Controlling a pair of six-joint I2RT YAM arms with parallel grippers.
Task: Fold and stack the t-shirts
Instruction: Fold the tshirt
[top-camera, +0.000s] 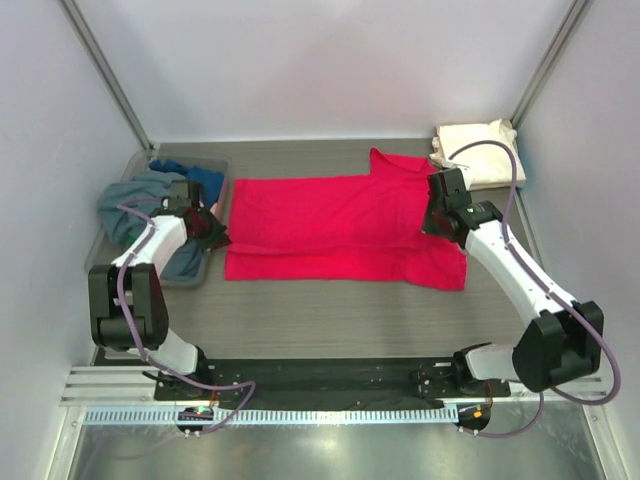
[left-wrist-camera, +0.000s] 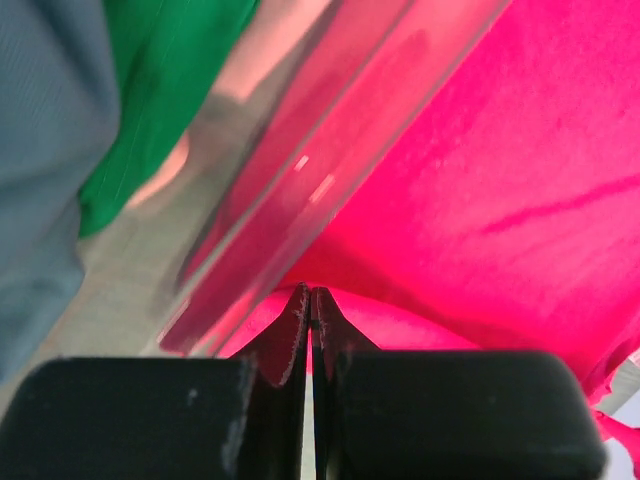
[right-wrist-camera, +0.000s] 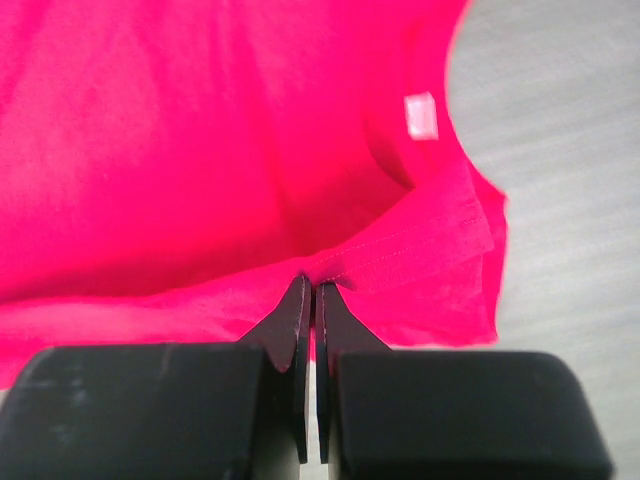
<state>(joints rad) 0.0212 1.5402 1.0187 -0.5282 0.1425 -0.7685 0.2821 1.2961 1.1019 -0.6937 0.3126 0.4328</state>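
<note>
The red t-shirt (top-camera: 330, 225) is pinched tight at each end by my left gripper (left-wrist-camera: 309, 302) and right gripper (right-wrist-camera: 308, 292), probably to keep it flat.

On my left wrist camera, the left pincer (left-wrist-camera: 311, 296) has its jaws pressed together, the tips nipping a raised fold of the red t-shirt (left-wrist-camera: 480, 180). That shirt fills the right side of the view. The wall of the clear bin (left-wrist-camera: 320, 150) cuts diagonally across just beyond the tips, and red shows through it. Behind that wall I see a green t-shirt (left-wrist-camera: 150, 90) and, at the far left, a grey-blue t-shirt (left-wrist-camera: 40, 160) lying against it.
</note>
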